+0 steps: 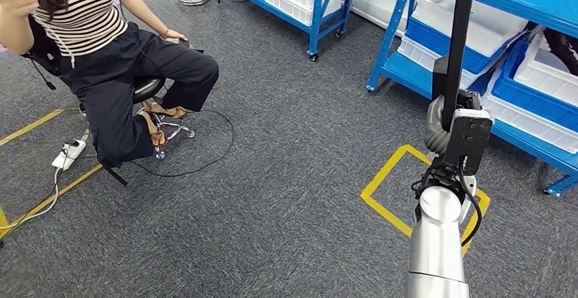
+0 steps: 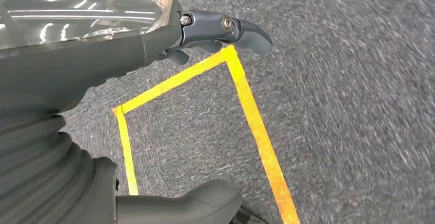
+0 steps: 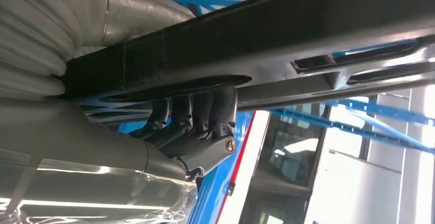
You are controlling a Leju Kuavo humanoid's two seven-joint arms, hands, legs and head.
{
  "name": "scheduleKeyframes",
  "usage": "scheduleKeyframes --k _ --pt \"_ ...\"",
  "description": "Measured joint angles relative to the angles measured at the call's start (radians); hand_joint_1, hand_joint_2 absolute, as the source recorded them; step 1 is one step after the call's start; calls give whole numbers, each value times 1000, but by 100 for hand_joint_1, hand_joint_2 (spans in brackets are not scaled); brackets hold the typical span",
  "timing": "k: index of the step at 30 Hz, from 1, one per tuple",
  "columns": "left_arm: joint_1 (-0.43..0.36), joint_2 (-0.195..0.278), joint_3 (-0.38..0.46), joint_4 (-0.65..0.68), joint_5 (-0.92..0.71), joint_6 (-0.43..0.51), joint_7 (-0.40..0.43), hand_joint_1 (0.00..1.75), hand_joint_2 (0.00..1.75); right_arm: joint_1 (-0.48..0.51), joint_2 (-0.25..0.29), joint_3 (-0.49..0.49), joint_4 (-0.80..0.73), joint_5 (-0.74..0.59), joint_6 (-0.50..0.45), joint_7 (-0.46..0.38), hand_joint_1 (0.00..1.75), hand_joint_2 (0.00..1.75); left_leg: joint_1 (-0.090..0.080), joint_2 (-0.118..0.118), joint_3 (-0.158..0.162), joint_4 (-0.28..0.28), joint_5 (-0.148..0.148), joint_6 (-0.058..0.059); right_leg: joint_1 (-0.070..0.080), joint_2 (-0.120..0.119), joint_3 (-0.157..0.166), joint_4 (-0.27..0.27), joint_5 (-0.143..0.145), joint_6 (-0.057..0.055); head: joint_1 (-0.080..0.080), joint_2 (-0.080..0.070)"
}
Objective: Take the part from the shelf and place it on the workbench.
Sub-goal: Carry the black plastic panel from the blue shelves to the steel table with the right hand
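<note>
Fingers [image 3: 197, 114] of right hand [image 3: 169, 131] wrap the part [image 3: 287, 29], a long black flat bar with slots, held upright beside blue shelf [image 1: 525, 1]; left hand [image 2: 169, 44] fingers apart, holding nothing.

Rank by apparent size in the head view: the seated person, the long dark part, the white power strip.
1. Seated person
2. Long dark part, gripped by the right hand, nearer the camera, so unsure
3. White power strip
</note>
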Motion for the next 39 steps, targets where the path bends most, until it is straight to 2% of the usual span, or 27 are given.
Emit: scheduleKeyframes --k 1,2,4,5,6,7,9,11,12,14,16,18,20,21,22,24,26,27,29,30,32,34,35,36,37,38,39 --pt "0 0 0 0 0 0 0 0 175 0 0 -2 -1 0 0 0 175 175 1 -7 1 -2 2 8 -3 17 -15 30 -17 1 1 0" --pt "-1 1 0 0 0 0 -1 0 175 2 0 -5 -2 0 0 0 175 175 3 -16 1 -3 3 14 -6 39 -44 88 -44 -2 3 0" --pt "-2 2 0 0 0 0 -1 0 175 7 -2 -10 -3 0 0 0 175 175 1 -37 1 -3 3 21 -5 64 -118 233 -97 -7 5 0" --pt "-2 2 0 0 0 0 -1 0 175 10 -2 -12 -3 0 1 0 175 175 -1 -50 1 -3 2 22 -4 68 -147 285 -109 -5 6 0" --pt "-2 1 0 0 1 0 -1 0 175 13 -3 -14 -3 1 2 0 175 175 -2 -63 1 -3 2 22 -3 71 -157 295 -103 0 6 0" --pt "-1 1 0 0 1 0 -1 0 175 14 -2 -16 -3 1 4 1 175 175 -3 -74 1 -2 3 22 -2 73 -148 266 -83 5 6 0" --pt "-1 1 0 0 2 0 -1 0 175 11 -2 -19 -3 4 9 1 175 175 -3 -97 2 -2 3 20 -4 100 -88 124 -18 14 7 0" --pt "-1 1 0 0 3 0 -1 0 175 7 0 -19 -3 8 14 1 175 175 -6 -115 0 0 4 12 -4 124 -42 20 25 8 7 0" --pt "0 2 0 0 3 0 -1 0 175 6 2 -20 -3 11 16 1 175 175 -6 -123 -2 -1 6 7 -2 127 -37 7 30 2 6 0" --pt "3 2 0 0 3 0 -1 0 175 4 6 -21 -2 16 19 2 175 175 -4 -129 -6 -3 8 -4 -2 110 -35 4 36 -12 6 0" --pt "5 2 0 0 3 0 -1 0 175 2 10 -22 -3 22 21 4 175 175 -5 -94 -22 29 -15 -14 -7 93 -30 -2 40 -28 4 0" --pt "3 4 0 0 2 0 -1 0 175 2 12 -24 -3 30 23 8 175 175 -5 -46 -74 139 -74 -21 -5 75 -27 -4 40 -40 0 0" --pt "2 6 0 0 1 -2 -1 0 175 3 13 -28 -2 38 25 15 175 175 -4 -30 -134 260 -121 -26 -1 54 -26 -4 38 -44 0 0" --pt "3 6 0 0 0 -4 -1 0 175 3 13 -30 -2 42 25 17 175 175 -4 -27 -144 281 -120 -27 0 43 -25 -4 37 -45 -1 0" --pt "3 6 0 0 0 -6 -1 0 175 4 13 -33 -2 44 25 19 175 175 -4 -22 -132 257 -100 -27 1 32 -24 -4 36 -46 -1 0" --pt "3 9 0 0 -2 -9 -1 0 175 3 13 -35 -2 47 26 21 175 175 -5 7 -60 123 -39 -22 3 13 -19 -4 32 -45 -1 0" --pt "1 10 0 0 -4 -11 -1 0 175 2 14 -37 -2 48 27 21 175 175 -11 30 -5 20 -6 -13 11 -3 -18 -2 26 -38 0 0" --pt "0 10 0 0 -5 -12 -1 0 175 1 14 -37 -2 49 27 21 175 175 -14 32 3 3 -4 -8 15 -10 -18 -2 23 -35 2 0" --pt "1 10 0 0 -8 -13 -1 0 175 0 14 -38 -2 49 28 21 175 175 -18 11 0 1 -1 0 19 -25 -16 -2 20 -26 4 0" --pt "1 10 0 0 -10 -13 -1 0 175 0 15 -38 -2 48 29 21 175 175 -17 2 2 -3 2 5 16 -20 -17 3 14 -22 4 0" --pt "1 10 0 0 -17 -13 3 0 175 0 15 -39 -2 48 32 21 175 175 -12 -16 5 -10 7 16 12 18 -43 60 -19 -19 6 0" --pt "-1 10 0 0 -22 -13 9 0 175 3 13 -44 -1 48 35 21 175 175 -9 -35 3 -11 9 22 8 58 -107 193 -77 -24 7 0" --pt "-2 10 0 0 -22 -14 11 0 175 7 12 -47 0 48 36 21 175 175 -9 -47 2 -11 10 24 7 66 -139 258 -99 -24 8 0" --pt "-1 9 0 0 -22 -15 12 0 175 11 12 -51 1 48 37 21 175 175 -8 -60 2 -10 11 24 6 70 -158 295 -107 -19 8 0" --pt "0 8 0 0 -22 -15 12 0 175 14 11 -53 2 48 38 21 175 175 -8 -74 2 -10 11 24 3 72 -157 288 -96 -11 8 0" --pt "1 7 0 0 -22 -15 13 0 175 16 11 -56 2 48 38 21 175 175 -7 -87 2 -9 11 23 -1 76 -135 239 -71 0 8 0" --pt "1 6 0 0 -22 -16 13 0 175 16 11 -57 3 48 39 21 175 175 -5 -99 2 -7 12 20 -7 88 -99 163 -38 11 8 0"
